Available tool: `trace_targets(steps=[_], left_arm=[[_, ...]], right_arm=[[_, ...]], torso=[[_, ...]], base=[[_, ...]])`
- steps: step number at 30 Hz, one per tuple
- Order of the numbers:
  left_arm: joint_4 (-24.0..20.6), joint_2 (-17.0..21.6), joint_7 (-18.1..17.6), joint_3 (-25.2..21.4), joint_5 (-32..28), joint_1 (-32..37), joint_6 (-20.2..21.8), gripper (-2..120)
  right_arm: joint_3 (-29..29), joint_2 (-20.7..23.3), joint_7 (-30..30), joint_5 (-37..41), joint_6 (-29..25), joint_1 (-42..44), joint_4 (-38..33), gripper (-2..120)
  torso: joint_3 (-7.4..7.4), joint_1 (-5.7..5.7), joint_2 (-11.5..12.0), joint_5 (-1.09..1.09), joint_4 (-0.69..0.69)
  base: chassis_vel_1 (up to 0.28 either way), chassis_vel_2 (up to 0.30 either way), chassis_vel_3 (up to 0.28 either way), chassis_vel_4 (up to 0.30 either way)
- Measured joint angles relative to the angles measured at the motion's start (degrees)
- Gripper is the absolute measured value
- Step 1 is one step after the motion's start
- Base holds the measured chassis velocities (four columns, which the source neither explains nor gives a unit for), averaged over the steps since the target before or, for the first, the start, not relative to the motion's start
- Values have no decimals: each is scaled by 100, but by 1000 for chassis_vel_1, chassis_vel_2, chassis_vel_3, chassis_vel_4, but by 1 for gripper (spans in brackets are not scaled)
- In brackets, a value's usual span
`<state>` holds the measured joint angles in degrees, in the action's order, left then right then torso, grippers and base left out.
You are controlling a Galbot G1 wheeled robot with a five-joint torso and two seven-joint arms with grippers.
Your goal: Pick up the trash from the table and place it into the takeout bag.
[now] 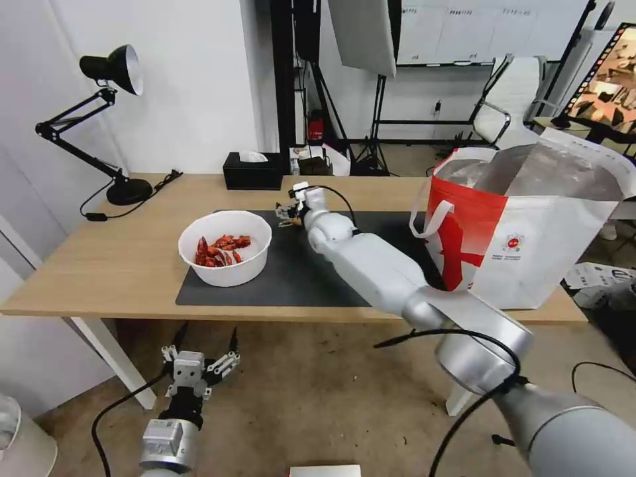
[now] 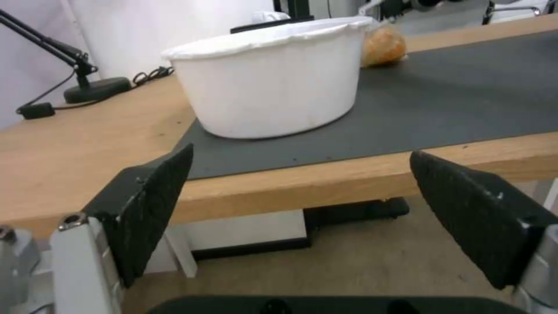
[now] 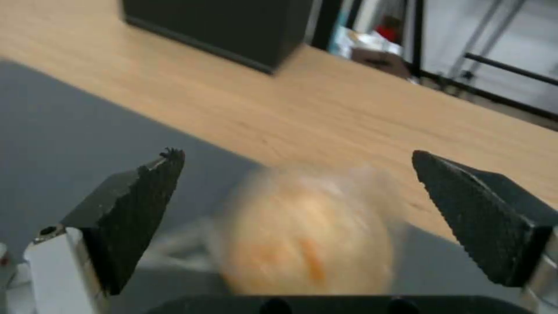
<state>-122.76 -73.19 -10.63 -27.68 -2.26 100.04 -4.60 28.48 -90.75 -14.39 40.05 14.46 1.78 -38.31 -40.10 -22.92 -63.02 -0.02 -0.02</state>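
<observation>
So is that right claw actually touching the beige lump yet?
Apart. In the right wrist view the right gripper is open, and the beige lump sits between its fingers with visible gaps on both sides.

We can read no text anywhere. The large white takeout bag with the red panel [image 1: 523,238] carries a small round logo [image 1: 513,242] with a line of tiny print beneath it, but we cannot make out either.

Beige lump [image 3: 308,244] on mat beside white bowl [image 1: 225,247].
</observation>
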Motion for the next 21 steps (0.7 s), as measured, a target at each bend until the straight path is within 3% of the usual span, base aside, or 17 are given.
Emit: trace_targets(steps=[6,15,21], left_arm=[[27,-29,0,26,6,-9,-27,100],[-30,-73,0,9,29,45,-63,100],[-108,-111,0,-65,46,140,-128,100]], right_arm=[[-10,31,-137,-106,95,115,38,100],[-9,45,276,118,86,0,195,100],[6,59,257,184,418,-12,185,83]], torso=[[0,1,0,2,0],[0,1,0,2,2],[0,1,-1,2,1]], base=[[0,0,0,0],[0,0,0,0],[0,0,0,0]])
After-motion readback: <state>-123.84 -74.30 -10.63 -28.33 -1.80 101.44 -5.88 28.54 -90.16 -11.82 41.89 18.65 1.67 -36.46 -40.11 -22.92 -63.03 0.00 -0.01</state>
